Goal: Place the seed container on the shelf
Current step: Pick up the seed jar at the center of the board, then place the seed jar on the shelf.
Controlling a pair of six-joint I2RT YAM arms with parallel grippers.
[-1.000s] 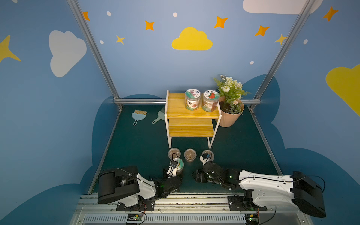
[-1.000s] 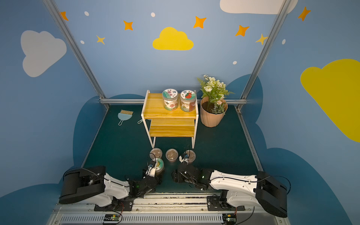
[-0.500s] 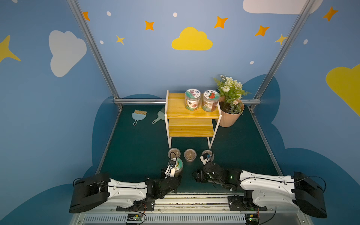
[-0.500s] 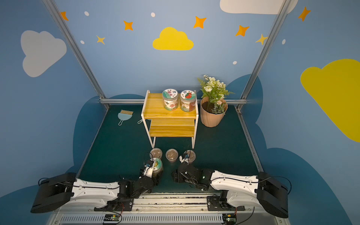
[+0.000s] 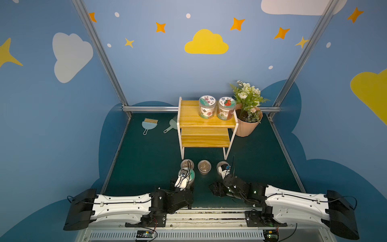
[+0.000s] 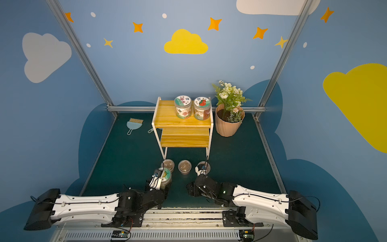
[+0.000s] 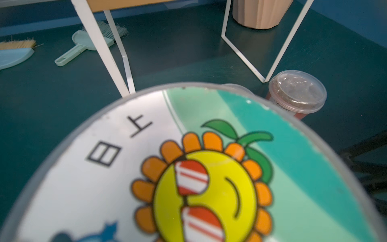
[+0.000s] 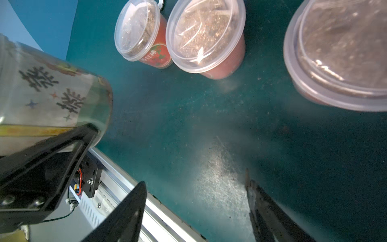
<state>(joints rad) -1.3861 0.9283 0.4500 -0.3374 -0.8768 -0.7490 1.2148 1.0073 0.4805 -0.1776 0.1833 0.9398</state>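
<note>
The seed container [image 5: 190, 174] is a clear jar with a sunflower picture on its lid [image 7: 209, 167]. It is at the front of the green mat, just before the leftmost cup. My left gripper [image 5: 187, 184] is shut on its sides; one black finger [image 8: 52, 150] presses the jar's wall [image 8: 52, 98]. In the left wrist view the lid hides the jaws. The shelf [image 5: 206, 124] [image 6: 182, 124], yellow boards on a white frame, stands behind it, and its legs [image 7: 100, 48] are close. My right gripper [image 5: 213, 188] [image 8: 194, 182] hangs open and holds nothing over the mat, to the right of the jar.
Two lidded jars [image 5: 207, 106] [image 5: 225, 108] stand on the right of the shelf's top board. Three small lidded cups [image 5: 187, 164] [image 5: 204, 166] [image 5: 222, 166] line up before the shelf's legs. A flower pot [image 5: 247, 123] stands right of the shelf; a brush [image 5: 149, 124] and dustpan [image 5: 170, 127] lie to its left.
My left arm has stretched out low along the front rail, and its gripper has closed on the jar. The jar has hardly moved. The right arm has moved slightly.
</note>
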